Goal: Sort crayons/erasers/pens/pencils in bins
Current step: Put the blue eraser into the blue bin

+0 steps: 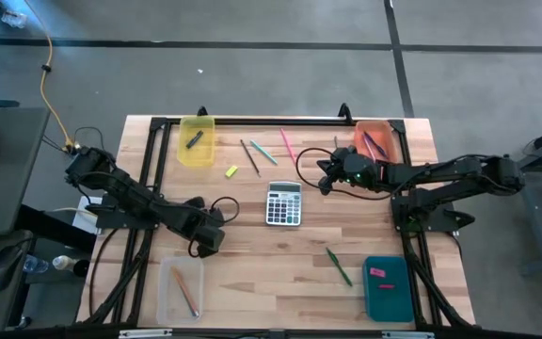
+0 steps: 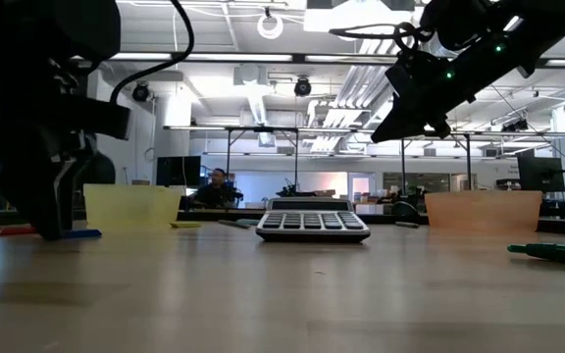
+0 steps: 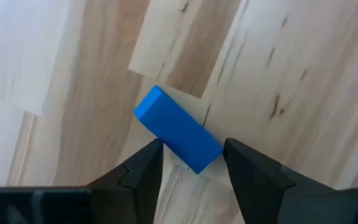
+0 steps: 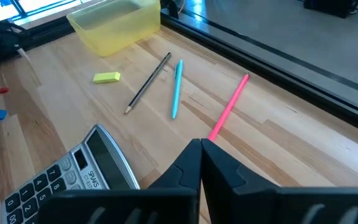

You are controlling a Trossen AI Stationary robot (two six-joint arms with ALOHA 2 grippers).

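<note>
A: Left tool (image 1: 210,241) status?
B: Sat low at about 8 o'clock from the calculator (image 1: 284,203), fingers partly open. A blue eraser (image 3: 177,129) lay on the bench (image 1: 280,268) between the fingertips, slanted, nothing gripping it. The low view showed that eraser's tip (image 2: 83,233) poking out beside the tool at bench level.
A: Right tool (image 1: 326,175)?
B: Jaws pinched together, nothing in them. It hung above the bench at about 2 o'clock from the calculator, just beside the orange bin (image 1: 376,141).
A: Bins?
B: Yellow bin (image 1: 197,141) at 11 o'clock on the bench with one dark stick in it. The orange one at 1 o'clock held a few sticks, pink among them. Clear bin (image 1: 179,290) at 7 o'clock, with an orange pencil (image 1: 185,293) inside. Teal bin (image 1: 387,287) at 5 o'clock, with a pink eraser (image 1: 377,272) in it.
A: Loose stuff?
B: Yellow eraser (image 4: 106,77) on the bench near the yellow bin. A dark pencil (image 4: 148,83), a light blue one (image 4: 176,88) and a pink one (image 4: 228,106) lay side by side at 12 o'clock from the calculator, apart from each other. Green pen (image 1: 339,266) at 5 o'clock from the calculator, near the teal bin.
A: Anything else?
B: A person showed far back in the room, low view only.
</note>
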